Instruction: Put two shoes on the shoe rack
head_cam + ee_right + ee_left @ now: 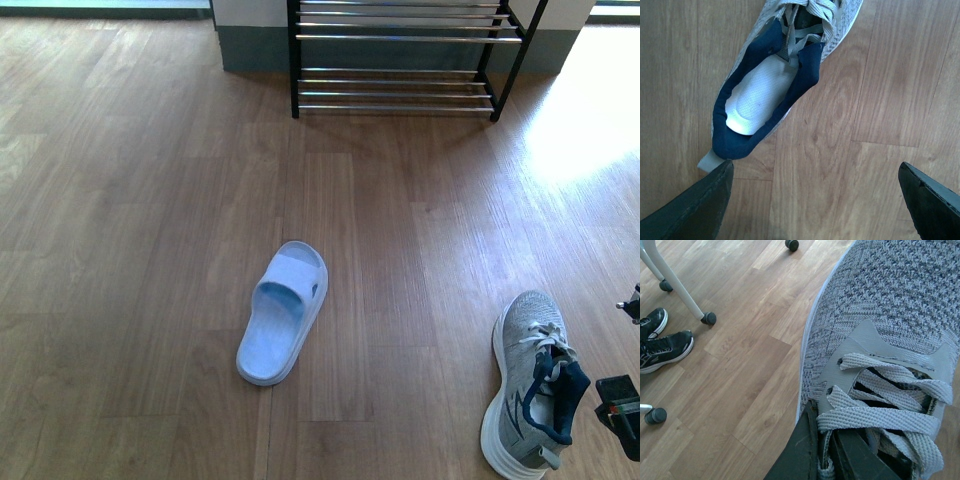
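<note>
No readable text, brand, label or number on sneaker (525,340), slide (282,312), rack (400,38).

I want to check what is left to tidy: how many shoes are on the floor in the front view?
2: a pale blue slide in the middle, and a grey sneaker at the lower right edge. More may lie outside this view.

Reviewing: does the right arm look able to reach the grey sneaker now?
Probably yes: the right end effector hangs open beside the heel of the grey sneaker, with only bare floor between.
</note>
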Controlling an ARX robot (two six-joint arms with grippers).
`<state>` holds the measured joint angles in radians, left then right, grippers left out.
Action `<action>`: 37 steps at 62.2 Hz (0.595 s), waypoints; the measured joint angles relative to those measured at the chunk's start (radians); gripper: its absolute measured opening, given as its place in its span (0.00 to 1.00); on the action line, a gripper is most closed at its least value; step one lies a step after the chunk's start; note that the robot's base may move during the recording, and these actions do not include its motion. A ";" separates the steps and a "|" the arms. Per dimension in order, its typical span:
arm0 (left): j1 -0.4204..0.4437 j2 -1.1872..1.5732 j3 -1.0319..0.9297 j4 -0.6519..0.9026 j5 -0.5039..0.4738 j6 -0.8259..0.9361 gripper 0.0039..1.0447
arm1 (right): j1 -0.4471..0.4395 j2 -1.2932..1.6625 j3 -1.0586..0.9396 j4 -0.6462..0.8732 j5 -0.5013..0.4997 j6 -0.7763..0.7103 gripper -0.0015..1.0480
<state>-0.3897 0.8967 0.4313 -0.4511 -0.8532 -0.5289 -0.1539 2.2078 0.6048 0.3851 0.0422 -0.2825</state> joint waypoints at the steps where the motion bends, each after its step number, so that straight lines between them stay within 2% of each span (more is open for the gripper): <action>1: 0.000 0.000 0.000 0.000 0.000 0.000 0.01 | 0.001 0.005 0.003 -0.002 -0.002 0.005 0.91; 14: 0.000 0.000 0.000 0.000 0.000 0.000 0.01 | 0.011 0.061 0.011 0.025 -0.023 0.168 0.91; 37: 0.000 0.000 0.000 0.000 0.000 0.000 0.01 | 0.035 0.142 0.028 0.082 -0.062 0.295 0.91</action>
<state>-0.3897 0.8967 0.4313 -0.4511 -0.8532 -0.5289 -0.1192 2.3501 0.6331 0.4675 -0.0200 0.0128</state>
